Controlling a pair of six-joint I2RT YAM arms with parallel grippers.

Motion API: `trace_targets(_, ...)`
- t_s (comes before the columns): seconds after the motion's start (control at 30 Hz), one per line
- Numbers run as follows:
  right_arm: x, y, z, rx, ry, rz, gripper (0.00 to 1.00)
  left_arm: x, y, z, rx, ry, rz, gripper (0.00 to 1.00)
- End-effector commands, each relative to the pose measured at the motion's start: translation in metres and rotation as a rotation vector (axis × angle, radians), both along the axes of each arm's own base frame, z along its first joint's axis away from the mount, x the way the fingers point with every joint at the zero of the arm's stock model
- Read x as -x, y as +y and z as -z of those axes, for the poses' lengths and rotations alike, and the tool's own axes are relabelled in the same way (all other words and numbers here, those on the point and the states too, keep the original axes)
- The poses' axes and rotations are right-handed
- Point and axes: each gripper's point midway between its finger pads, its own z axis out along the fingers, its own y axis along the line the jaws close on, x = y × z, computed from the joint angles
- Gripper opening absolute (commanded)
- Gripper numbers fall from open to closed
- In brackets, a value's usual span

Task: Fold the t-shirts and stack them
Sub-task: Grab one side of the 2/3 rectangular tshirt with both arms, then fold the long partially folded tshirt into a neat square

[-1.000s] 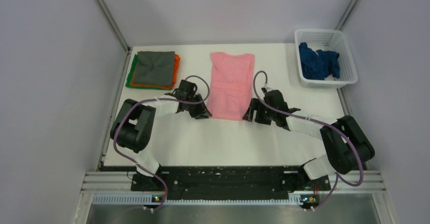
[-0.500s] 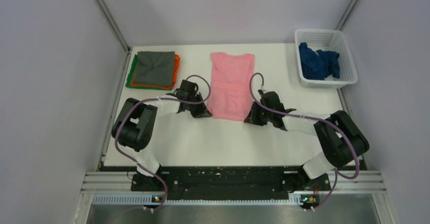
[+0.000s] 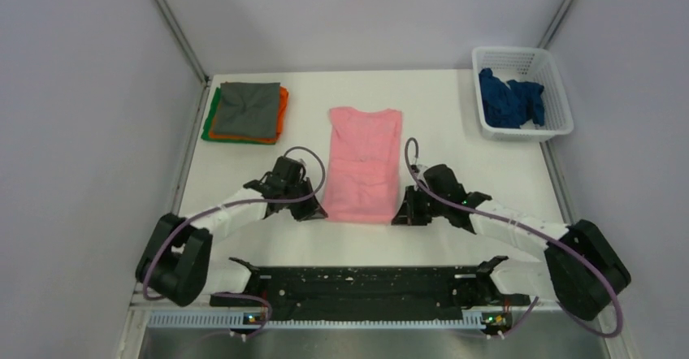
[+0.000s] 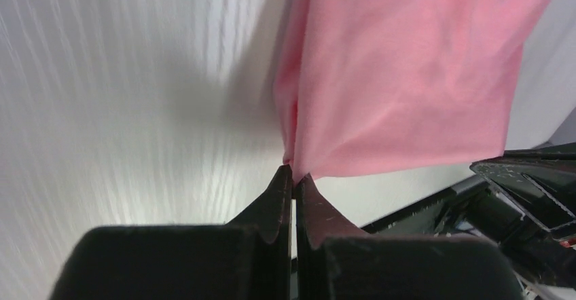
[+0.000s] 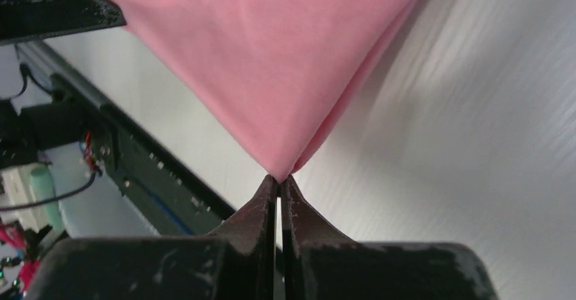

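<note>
clamping pink shirt (image 3: 364,160) near-left hem corner in left gripper (image 4: 294,172) | clamping near-right corner in right gripper (image 5: 279,179) | showing white table (image 3: 455,123) beside both edges

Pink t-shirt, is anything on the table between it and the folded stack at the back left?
Nothing visible. The left claw and right claw pinch the pink t-shirt at its near corners, and only bare white table lies between it and the folded stack.

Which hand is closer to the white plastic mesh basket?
Right. The right hand pinches the light pink t-shirt on the basket side; the left hand holds its opposite corner.
</note>
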Motion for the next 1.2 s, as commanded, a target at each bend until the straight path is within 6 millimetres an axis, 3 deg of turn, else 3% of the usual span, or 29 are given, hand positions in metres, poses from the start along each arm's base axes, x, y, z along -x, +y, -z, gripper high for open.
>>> trace_targets(0.0,0.050,0.007,-0.034,-0.085,0.021,-0.153,0.00,0.033,0.002,-0.029,-0.001,-0.030,0.009,0.00)
trace_targets(0.17,0.064,0.009,-0.078,-0.199,-0.042,-0.186,0.00,0.051,0.005,-0.077,0.065,-0.151,-0.014,0.00)
trace_targets(0.33,0.041,0.006,-0.118,-0.192,-0.196,-0.128,0.00,0.035,0.011,-0.118,0.063,-0.310,-0.034,0.00)
trace_targets(0.47,0.013,0.002,-0.132,-0.146,-0.275,-0.048,0.00,0.006,0.010,-0.135,0.015,-0.381,-0.069,0.00)
trace_targets(0.7,-0.053,-0.018,-0.142,-0.104,-0.302,0.107,0.00,-0.068,0.007,-0.175,-0.079,-0.541,-0.132,0.00)
trace_targets(0.83,-0.086,-0.031,-0.136,-0.058,-0.295,0.159,0.00,-0.103,0.002,-0.180,-0.116,-0.564,-0.114,0.00)
trace_targets(1.17,-0.152,-0.047,-0.121,-0.046,-0.267,0.225,0.00,-0.184,-0.007,-0.155,-0.133,-0.483,-0.089,0.00)
